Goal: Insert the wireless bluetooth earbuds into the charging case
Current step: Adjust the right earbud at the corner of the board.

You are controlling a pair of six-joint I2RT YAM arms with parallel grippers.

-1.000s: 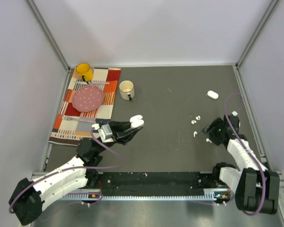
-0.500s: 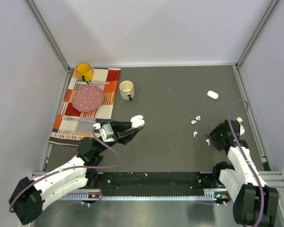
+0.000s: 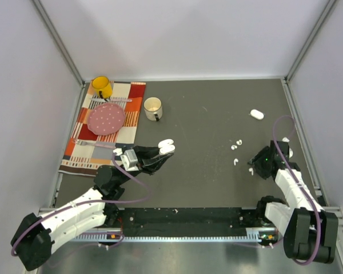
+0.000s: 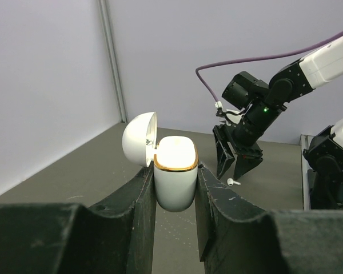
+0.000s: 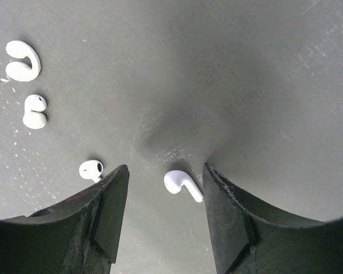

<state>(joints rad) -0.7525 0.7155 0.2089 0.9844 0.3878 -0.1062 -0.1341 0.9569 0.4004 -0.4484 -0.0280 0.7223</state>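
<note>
Closing your half-open right gripper (image 5: 166, 168) on the glossy earbud (image 5: 178, 183) lying on the table (image 5: 246, 68) between its jaws, you risk squirting it sideways, well apart from the open charging case (image 4: 175, 171) your left gripper (image 4: 174, 184) clamps.

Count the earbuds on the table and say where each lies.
4. One earbud lies between the right gripper's open fingers, a second earbud just outside one finger, a third earbud and fourth earbud farther out. The case may hide more.
</note>
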